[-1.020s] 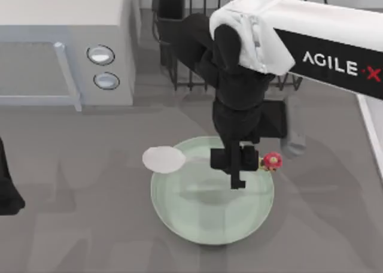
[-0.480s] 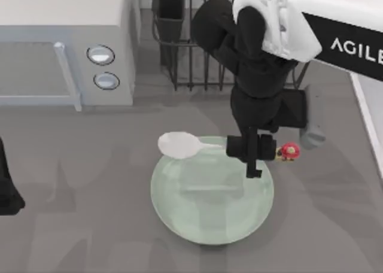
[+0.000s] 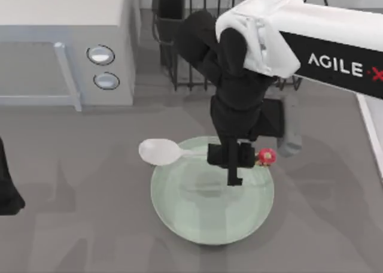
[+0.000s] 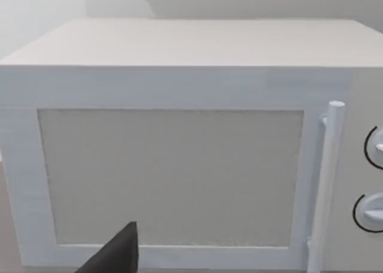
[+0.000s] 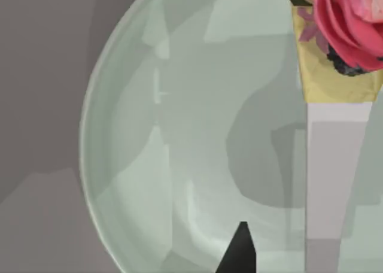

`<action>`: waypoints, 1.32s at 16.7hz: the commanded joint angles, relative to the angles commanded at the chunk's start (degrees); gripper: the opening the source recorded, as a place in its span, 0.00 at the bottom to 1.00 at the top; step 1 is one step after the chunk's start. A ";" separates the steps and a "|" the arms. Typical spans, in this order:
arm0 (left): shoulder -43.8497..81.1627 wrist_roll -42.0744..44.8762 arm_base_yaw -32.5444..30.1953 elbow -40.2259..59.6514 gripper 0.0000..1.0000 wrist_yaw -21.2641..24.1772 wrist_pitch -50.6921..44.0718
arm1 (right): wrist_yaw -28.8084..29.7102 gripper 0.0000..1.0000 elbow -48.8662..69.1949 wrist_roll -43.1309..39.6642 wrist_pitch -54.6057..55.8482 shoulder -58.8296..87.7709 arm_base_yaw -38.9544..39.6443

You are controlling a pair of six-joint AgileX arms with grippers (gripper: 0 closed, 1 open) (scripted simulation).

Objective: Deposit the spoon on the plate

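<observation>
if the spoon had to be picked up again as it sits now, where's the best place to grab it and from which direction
Probably the slim handle of the spoon, between bowl and red ornament, coming straight down from above. It lies level across the far part of the plate, running left to right in the top view, so jaws closing across that narrow shaft suit it. The right gripper is shut on that stretch now.

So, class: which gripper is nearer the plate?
Right. The right gripper holds the spoon over the plate; the left gripper sits parked at the table's left edge.

white microwave (image 3: 66, 45) at table's (image 3: 72, 225) back left, dark wire rack (image 3: 179, 51) beside it
</observation>
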 joint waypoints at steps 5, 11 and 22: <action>0.00 0.00 0.00 0.00 1.00 0.00 0.00 | -0.94 0.00 -1.37 -0.40 4.35 4.23 1.91; 0.00 0.00 0.00 0.00 1.00 0.00 0.00 | -1.09 0.00 -2.85 -0.36 5.30 6.08 2.32; 0.00 0.00 0.00 0.00 1.00 0.00 0.00 | -1.09 0.75 -2.85 -0.36 5.30 6.08 2.32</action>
